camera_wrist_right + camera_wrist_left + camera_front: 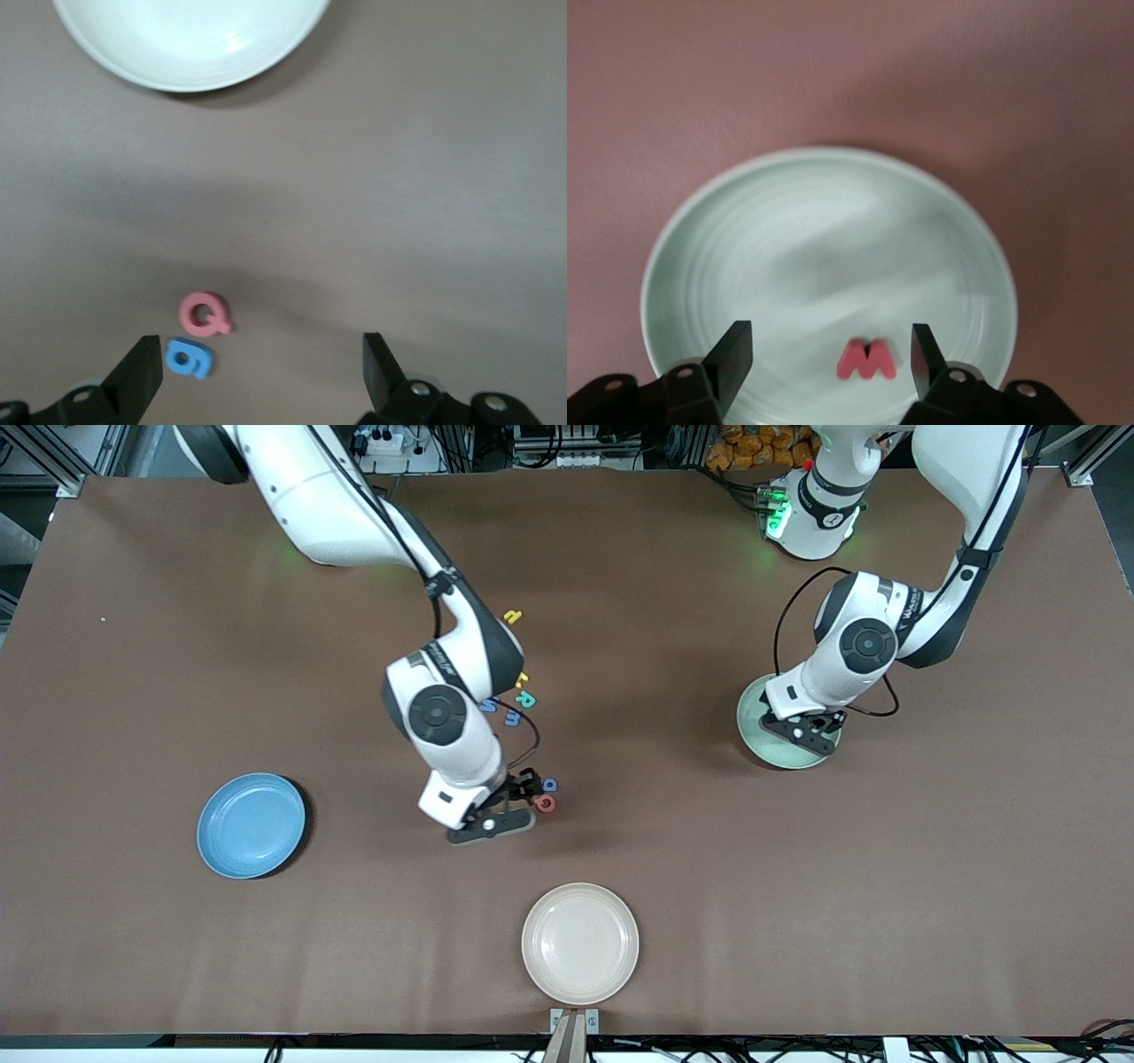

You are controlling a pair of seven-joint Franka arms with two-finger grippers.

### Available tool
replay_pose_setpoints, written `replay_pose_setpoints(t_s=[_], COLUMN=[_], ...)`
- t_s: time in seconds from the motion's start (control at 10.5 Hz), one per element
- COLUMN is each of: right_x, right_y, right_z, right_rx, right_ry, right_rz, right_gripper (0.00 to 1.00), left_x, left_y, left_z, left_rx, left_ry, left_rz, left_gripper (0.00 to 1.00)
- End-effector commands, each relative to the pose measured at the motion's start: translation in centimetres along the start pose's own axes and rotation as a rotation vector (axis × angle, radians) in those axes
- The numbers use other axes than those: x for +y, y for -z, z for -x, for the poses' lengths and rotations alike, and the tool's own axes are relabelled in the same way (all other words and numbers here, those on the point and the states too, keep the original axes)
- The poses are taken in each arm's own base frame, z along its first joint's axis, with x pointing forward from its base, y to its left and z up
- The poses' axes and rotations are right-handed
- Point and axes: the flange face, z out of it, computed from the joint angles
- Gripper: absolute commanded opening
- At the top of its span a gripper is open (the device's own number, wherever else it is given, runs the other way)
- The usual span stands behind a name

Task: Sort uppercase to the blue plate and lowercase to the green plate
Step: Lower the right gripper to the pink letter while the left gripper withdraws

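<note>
Your left gripper (pixel 831 359) hangs over the green plate (pixel 744 239), fingers spread apart and empty, with the red w (pixel 866 359) lying on the plate between them. Your right gripper (pixel 262 372) hovers with fingers wide above the table near the red Q (pixel 205 313) and blue g (pixel 189 359), which lie touching.

A robotics lab, by every sign; two white jointed arms (pixel 461 646) are mounted at the 12 o'clock edge of a wide brown desk (pixel 797 886); aluminium framing (pixel 53 460) stands at the corners; a power strip (pixel 385 441) and bundled cables (pixel 567 443) crowd the 12 o'clock edge; a bracket (pixel 574 1020) is clamped at 6 o'clock.
</note>
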Motion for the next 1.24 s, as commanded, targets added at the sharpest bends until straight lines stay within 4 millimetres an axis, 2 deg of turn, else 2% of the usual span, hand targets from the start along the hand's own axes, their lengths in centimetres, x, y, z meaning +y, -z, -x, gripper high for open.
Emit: replay_pose_setpoints(t_s=[0.0,0.19,0.29,0.57,0.95,1.14], right_x=[-4.0,-5.7,-6.1,-4.9,-4.2,-4.3], right_y=[-4.3,-7.3,-7.6,-7.9,-8.1,-8.4], right_z=[0.0,1.4,1.8,1.6,1.4,1.5], right_rx=[0.003,-0.006,-0.011,-0.021,-0.027,-0.03], right_ry=[0.071,0.1,0.119,0.184,0.197,0.196], right_rz=[0.033,0.04,0.049,0.076,0.077,0.072], right_gripper=[1.0,1.0,1.0,1.0,1.0,1.0], left_x=[0.9,1.3,1.3,2.8,2.6,2.6], left_y=[4.0,6.9,7.7,9.7,12.4,13.0], left_z=[-2.8,-5.0,-5.8,-8.6,-10.1,-10.6], left_rx=[0.044,0.087,0.107,0.152,0.206,0.213], left_ry=[0.117,0.211,0.244,0.346,0.406,0.445], left_rz=[0.064,0.082,0.087,0.12,0.169,0.196], left_gripper=[0.8,0.8,0.8,0.8,0.8,0.8])
